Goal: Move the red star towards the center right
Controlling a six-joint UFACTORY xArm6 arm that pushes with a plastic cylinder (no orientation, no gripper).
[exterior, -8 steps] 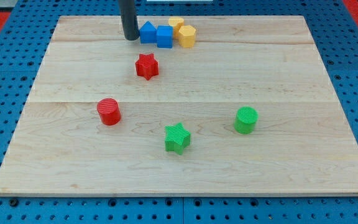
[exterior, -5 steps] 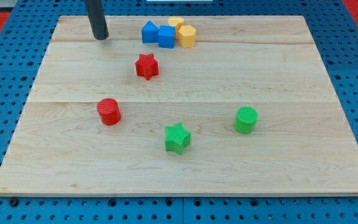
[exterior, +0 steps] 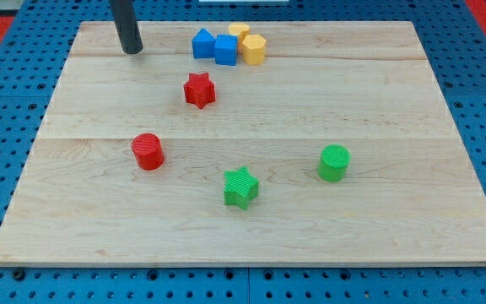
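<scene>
On the wooden board [exterior: 378,101], my tip [exterior: 132,51] stands up-left of the red star [exterior: 199,89], apart; star shows no long axis.

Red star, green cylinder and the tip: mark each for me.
red star [exterior: 199,89], camera view, middle of its top face.
green cylinder [exterior: 334,162], camera view, centre of its body.
my tip [exterior: 132,51], camera view, very end of the rod, up-left of the red star.

- Two red blocks: one red star [exterior: 199,89] and one red cylinder [exterior: 148,151].
- Two green blocks: one green star [exterior: 240,187] and one green cylinder [exterior: 334,162].
- Two blue blocks: one blue cube [exterior: 224,50] and one blue peaked block [exterior: 202,43].
- Two yellow blocks: one yellow hexagon [exterior: 254,49] and one yellow block behind [exterior: 240,32].
</scene>
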